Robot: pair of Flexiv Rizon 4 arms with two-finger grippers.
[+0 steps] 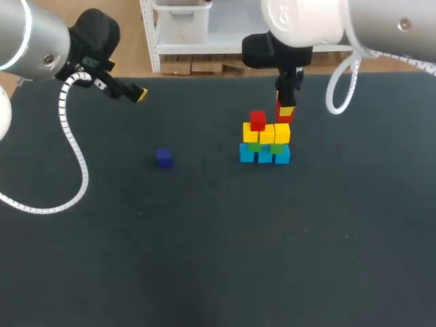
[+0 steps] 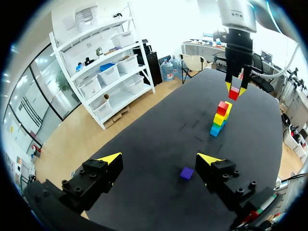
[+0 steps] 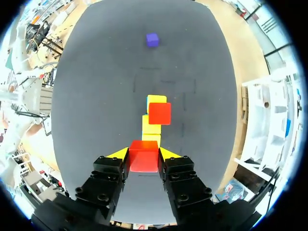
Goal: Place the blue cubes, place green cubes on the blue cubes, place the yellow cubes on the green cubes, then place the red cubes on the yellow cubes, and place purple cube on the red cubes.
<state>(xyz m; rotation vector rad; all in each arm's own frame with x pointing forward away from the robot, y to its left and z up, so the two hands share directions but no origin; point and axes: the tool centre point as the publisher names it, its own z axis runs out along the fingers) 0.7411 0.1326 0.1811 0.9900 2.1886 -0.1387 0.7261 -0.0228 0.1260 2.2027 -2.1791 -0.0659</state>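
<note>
Clamping a red cube (image 3: 144, 158), right gripper (image 3: 144, 154) partly hides a yellow cube (image 3: 151, 137).

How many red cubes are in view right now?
2. One red cube sits atop the yellow row's left end; the other red cube is in the right gripper, above the stack's right end.

silver arms (image 1: 27, 34), white coiled cables (image 1: 73, 146), black screw-studded grippers (image 2: 159, 161) (yellow tips)
</note>
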